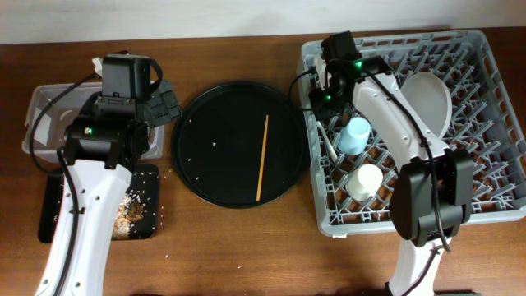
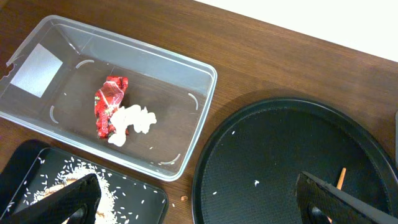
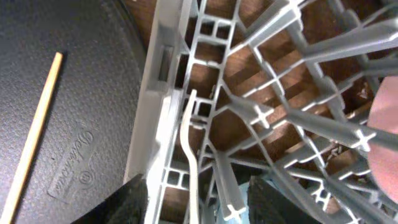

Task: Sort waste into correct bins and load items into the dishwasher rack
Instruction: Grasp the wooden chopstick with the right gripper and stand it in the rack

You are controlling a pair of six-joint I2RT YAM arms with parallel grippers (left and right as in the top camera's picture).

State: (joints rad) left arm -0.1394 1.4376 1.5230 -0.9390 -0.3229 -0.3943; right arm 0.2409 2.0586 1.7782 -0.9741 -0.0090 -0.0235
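Observation:
The clear tub (image 2: 155, 68) holds a red wrapper (image 2: 107, 104) and crumpled white paper (image 2: 132, 121). The shallow black tray (image 2: 140, 199) beside it holds rice crumbs (image 2: 59, 177) and brown scraps (image 1: 127, 218). My left gripper (image 2: 196, 190) is open and empty above the gap between the bins and the round tray. One wooden chopstick (image 1: 262, 158) lies on the round tray. The grey rack (image 1: 485, 193) holds a pale dish (image 1: 427, 99), a light blue cup (image 1: 356, 136) and a white cup (image 1: 366, 181). My right gripper (image 3: 202, 202) is open around the white fork (image 3: 189, 155), which lies in the rack by its left wall.
The large round black tray (image 1: 218, 148) sits between the bins and the rack, with a few rice grains on it. A crumb (image 2: 183, 198) lies on the wood by the black tray. The clear tub (image 1: 41, 103) is at the table's far left.

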